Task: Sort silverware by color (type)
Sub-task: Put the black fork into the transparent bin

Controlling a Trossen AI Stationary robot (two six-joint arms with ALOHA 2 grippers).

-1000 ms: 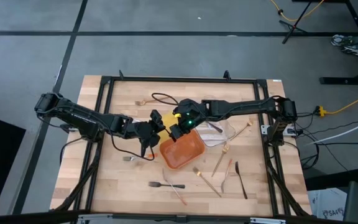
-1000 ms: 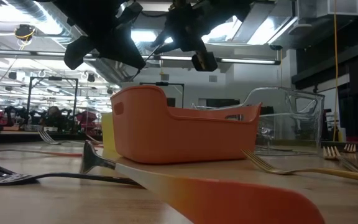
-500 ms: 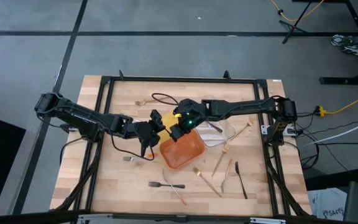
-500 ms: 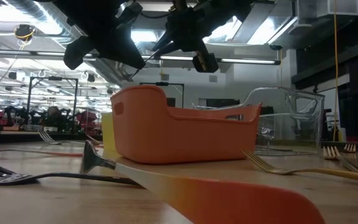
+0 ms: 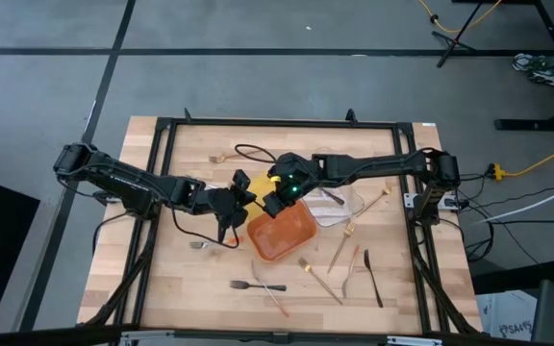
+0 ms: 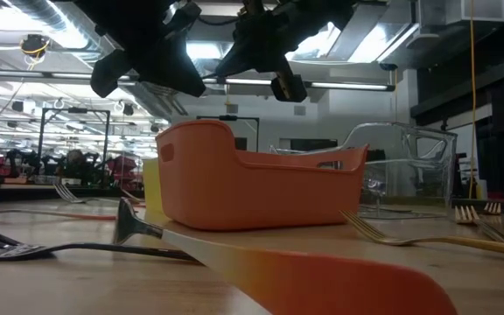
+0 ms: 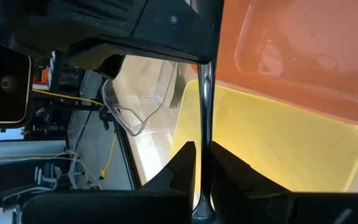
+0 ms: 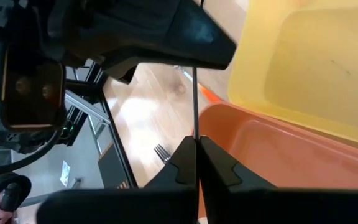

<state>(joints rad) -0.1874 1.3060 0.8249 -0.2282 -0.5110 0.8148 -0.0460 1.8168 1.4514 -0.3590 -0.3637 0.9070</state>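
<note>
Both grippers meet in the air over the yellow tray (image 5: 255,182) and the orange tray (image 5: 283,234). My left gripper (image 5: 240,200) and my right gripper (image 5: 266,204) face each other, each shut on the same thin black utensil (image 7: 204,87), which spans the short gap between them. Its ends are hidden inside the two grippers. More silverware lies flat on the wood: a black fork (image 5: 255,285), an orange-handled piece (image 5: 277,303), gold forks (image 5: 339,253) and a fork with an orange handle (image 5: 210,244). My left gripper (image 7: 202,149) pinches the utensil's thin shaft (image 7: 205,124) between its two fingers, with the shaft running straight out along the fingers toward the other gripper. The piece is lifted clear above the trays. My right gripper (image 8: 196,142) pinches the same shaft (image 8: 195,118) from the opposite end, fingers along it, the shaft seen edge-on as a thin line.
A clear tray (image 5: 339,204) sits to the right of the orange tray. A dark cable (image 5: 248,150) and a gold fork (image 5: 221,155) lie near the far edge. A black metal frame (image 5: 277,123) borders the table. Bare wood shows at the near left.
</note>
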